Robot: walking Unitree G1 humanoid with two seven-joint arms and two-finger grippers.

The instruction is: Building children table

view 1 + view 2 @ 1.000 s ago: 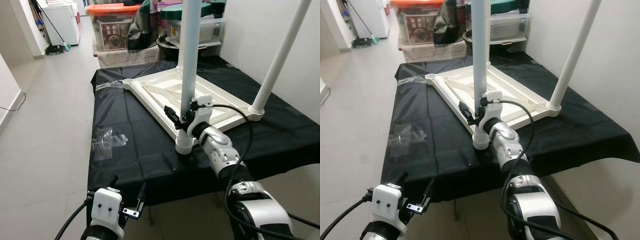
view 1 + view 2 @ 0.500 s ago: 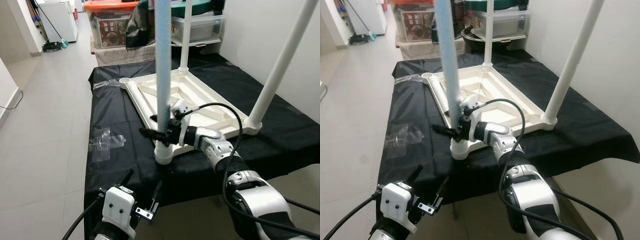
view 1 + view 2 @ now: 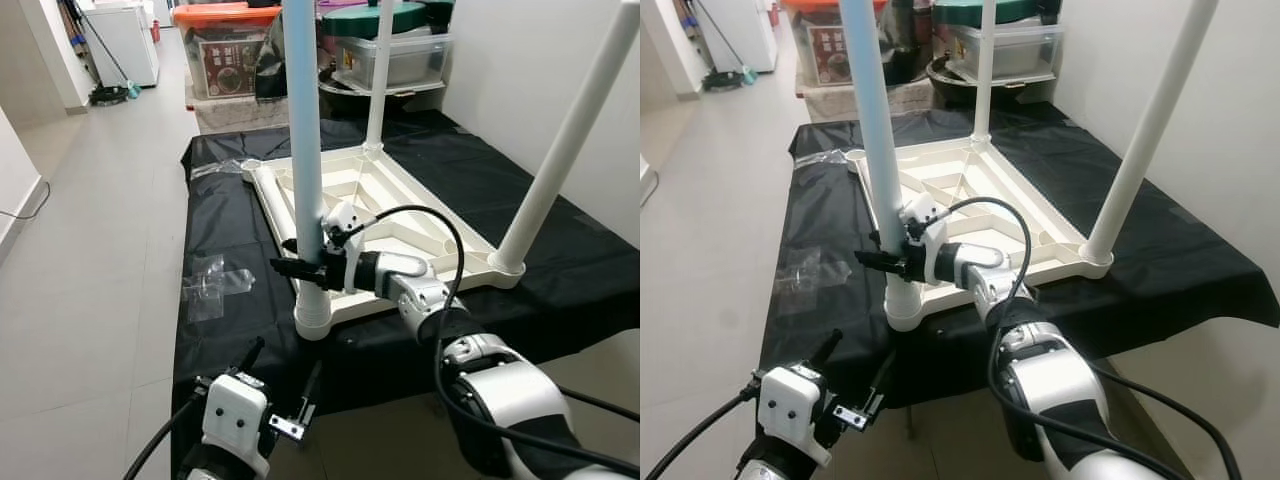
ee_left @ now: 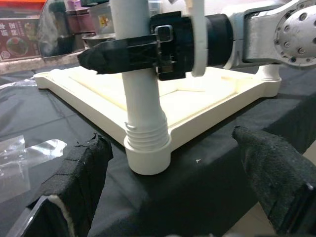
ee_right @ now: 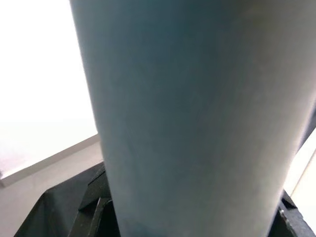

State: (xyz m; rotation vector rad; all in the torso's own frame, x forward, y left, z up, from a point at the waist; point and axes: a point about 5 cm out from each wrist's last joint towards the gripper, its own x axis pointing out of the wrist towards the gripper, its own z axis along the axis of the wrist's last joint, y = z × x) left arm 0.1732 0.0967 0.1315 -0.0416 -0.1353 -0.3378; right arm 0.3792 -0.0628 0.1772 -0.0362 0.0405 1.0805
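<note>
A white children's table top (image 3: 420, 225) lies upside down on a black cloth (image 3: 225, 335). Three white legs stand up from its corners: a near leg (image 3: 305, 130), a far leg (image 3: 378, 80) and a right leg (image 3: 560, 160). The far left corner socket (image 3: 252, 163) holds nothing. My right gripper (image 3: 300, 266) is shut on the near leg just above its threaded base (image 4: 147, 148), the forearm lying level. That leg (image 5: 187, 113) looms close in the right wrist view. My left gripper (image 3: 282, 365) hangs open above the cloth's front edge, pointing at the leg's base, its fingers (image 4: 74, 187) wide apart.
Strips of clear tape lie on the cloth left of the table top. Storage boxes (image 3: 230, 60) and bags are stacked behind. A white wall (image 3: 520, 60) runs along the right. Open tiled floor (image 3: 90, 250) stretches to the left.
The table top has shifted. My right forearm has turned from slanted to level while staying on the near leg. The left gripper has risen slightly.
</note>
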